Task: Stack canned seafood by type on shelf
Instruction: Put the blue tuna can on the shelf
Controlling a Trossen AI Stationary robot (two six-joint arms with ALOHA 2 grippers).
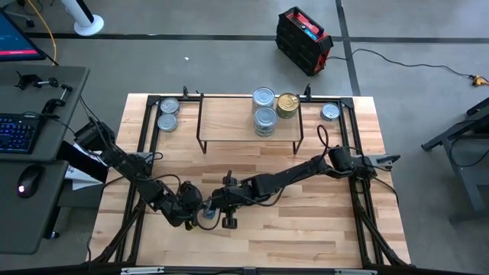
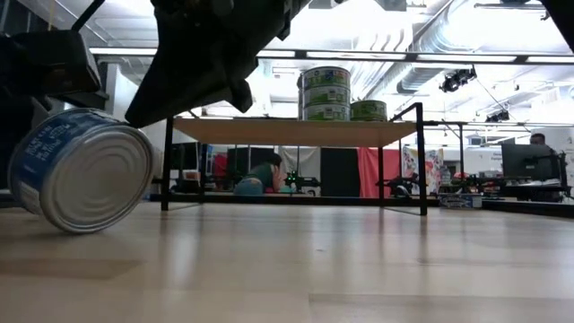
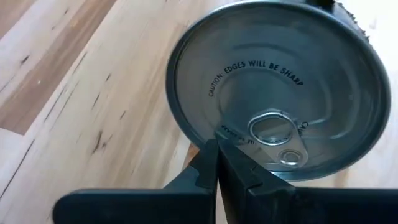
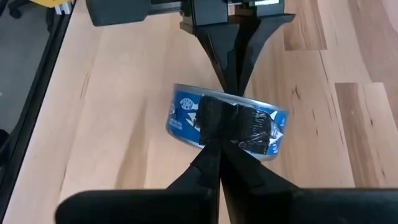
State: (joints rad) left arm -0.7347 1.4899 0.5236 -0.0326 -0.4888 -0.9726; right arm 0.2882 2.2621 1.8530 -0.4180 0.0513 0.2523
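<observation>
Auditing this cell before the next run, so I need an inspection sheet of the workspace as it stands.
Surface: light wooden tabletop, bare in front.
Job's things: low wooden shelf on black wire legs carries silver-lidded tins and a gold tin; three more silver tins lie beside it; a tilted blue-sided tin sits near the front.
Clutter: nothing seen.
Grippers: left gripper and right gripper, both shut, meet at the tilted tin.
Cables: orange-ended floor cable.
Surroundings: desk with keyboard; black-red case.

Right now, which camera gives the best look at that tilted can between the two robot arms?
The left wrist view: the tilted can fills it, silver lid and pull tab plain. The low view shows the can leaning on the table. The right wrist view shows its blue side; the high view shows it mostly hidden.
</observation>
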